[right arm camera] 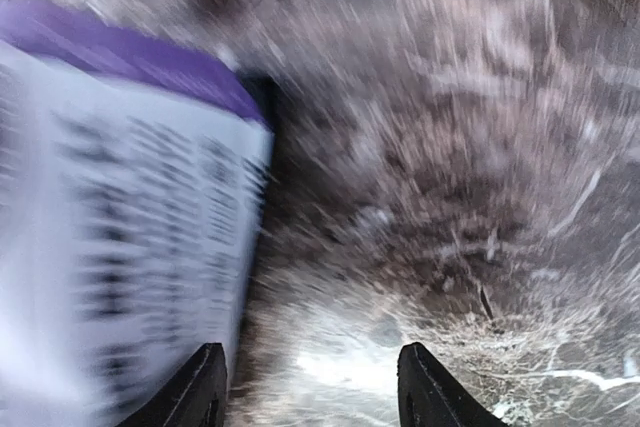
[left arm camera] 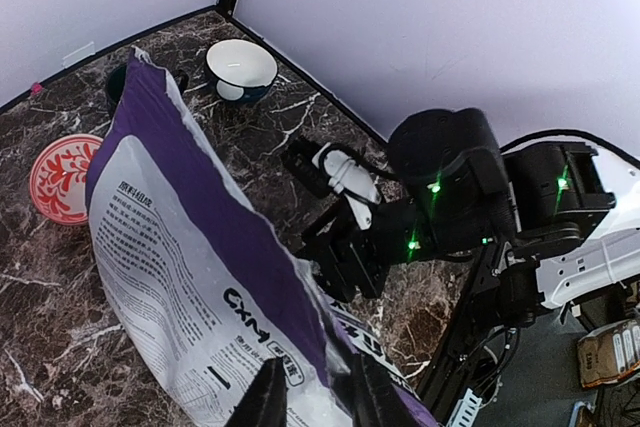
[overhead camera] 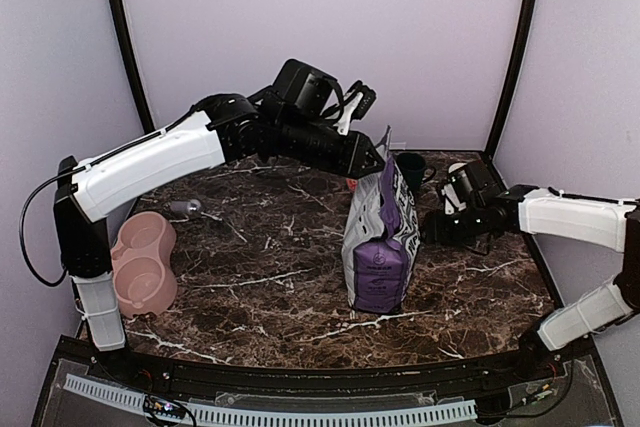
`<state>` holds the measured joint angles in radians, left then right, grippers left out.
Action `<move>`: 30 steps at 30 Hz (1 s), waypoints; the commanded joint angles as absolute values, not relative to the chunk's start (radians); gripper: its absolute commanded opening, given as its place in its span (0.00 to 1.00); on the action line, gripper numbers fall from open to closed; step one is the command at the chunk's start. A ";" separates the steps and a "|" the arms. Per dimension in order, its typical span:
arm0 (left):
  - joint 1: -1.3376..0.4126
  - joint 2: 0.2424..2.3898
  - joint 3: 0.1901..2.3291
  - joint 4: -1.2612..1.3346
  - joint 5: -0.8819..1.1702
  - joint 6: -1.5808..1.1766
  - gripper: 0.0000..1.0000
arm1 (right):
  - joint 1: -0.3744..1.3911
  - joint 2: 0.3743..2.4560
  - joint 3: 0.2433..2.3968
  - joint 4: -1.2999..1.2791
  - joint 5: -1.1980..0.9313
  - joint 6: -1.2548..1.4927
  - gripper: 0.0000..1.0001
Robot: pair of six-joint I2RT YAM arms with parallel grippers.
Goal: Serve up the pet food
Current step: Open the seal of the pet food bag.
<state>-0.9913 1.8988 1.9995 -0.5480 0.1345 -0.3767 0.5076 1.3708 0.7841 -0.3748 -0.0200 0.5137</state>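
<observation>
The pet food is hidden; no kibble shows in any view. A purple-and-white bag (overhead camera: 378, 247) stands upright in the middle of the marble table (overhead camera: 270, 277). My left gripper (overhead camera: 378, 155) sits at the bag's top edge. In the left wrist view its fingers (left arm camera: 265, 402) are still a little apart around that edge of the bag (left arm camera: 180, 247), so the left gripper (left arm camera: 320, 397) is not yet shut on it. My right gripper (overhead camera: 435, 227) hovers low just right of the bag. The blurred right wrist view shows the right gripper (right arm camera: 310, 387) open and empty, with the bag (right arm camera: 110, 247) just left of its left finger.
A pink double bowl (overhead camera: 145, 262) lies at the table's left edge, with a metal scoop (overhead camera: 185, 209) behind it. A dark cup (overhead camera: 410, 169) stands behind the bag. A red patterned plate (left arm camera: 62, 177) and a white bowl (left arm camera: 240, 69) sit near the back wall.
</observation>
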 commanded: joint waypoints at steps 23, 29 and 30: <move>-0.993 1.894 1.932 -0.471 0.192 -0.482 0.00 | 0.523 1.214 0.993 0.036 -0.576 0.866 0.57; -0.993 1.894 1.931 -0.466 0.187 -0.479 0.00 | 0.542 1.231 0.998 0.037 -0.589 0.869 0.50; -0.993 1.894 1.931 -0.466 0.186 -0.479 0.00 | 0.544 1.232 0.996 0.034 -0.589 0.867 0.47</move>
<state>-0.9913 1.9053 1.9526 -0.4500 0.1925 -0.4793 0.5274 1.2221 1.0069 -0.0196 -0.5529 0.8524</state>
